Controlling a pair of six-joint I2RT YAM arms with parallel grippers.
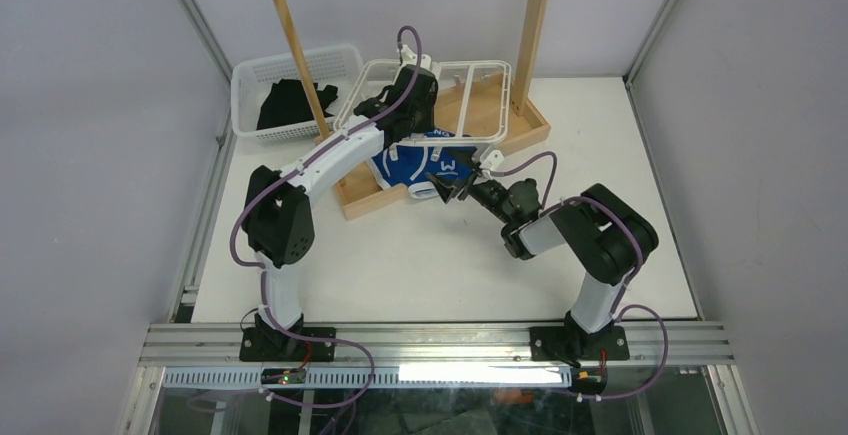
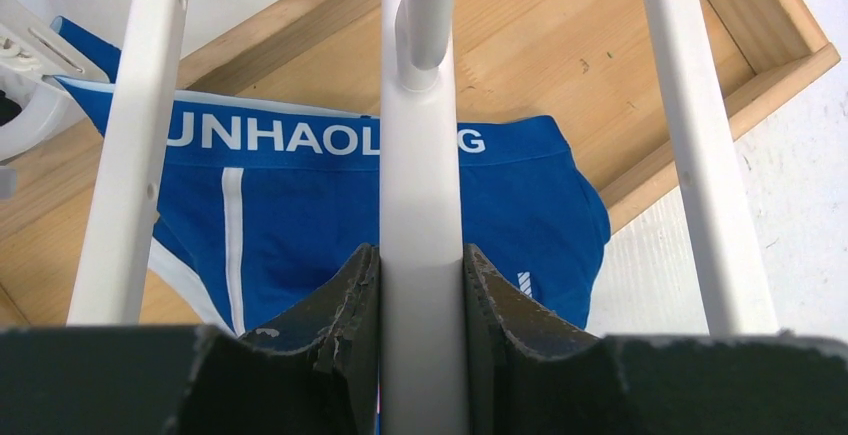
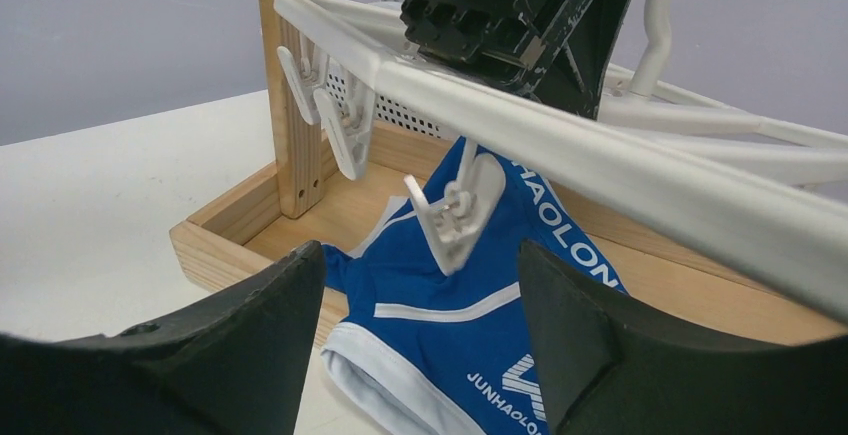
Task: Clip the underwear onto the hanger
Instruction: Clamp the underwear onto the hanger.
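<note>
Over the tray [image 3: 215, 240], left jaws clamped on hanger [image 2: 420, 255] bar — right jaws wide, empty, near underwear [image 2: 300, 225] edge

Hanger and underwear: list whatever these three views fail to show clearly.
- Top external: the left arm covers part of the underwear; any clip contact is too small to see.
- Left wrist: the hanger bar hides waistband letters; the left gripper blocks the lower fabric.
- Right wrist: a clip overlaps the underwear; touching or apart, unclear.
</note>
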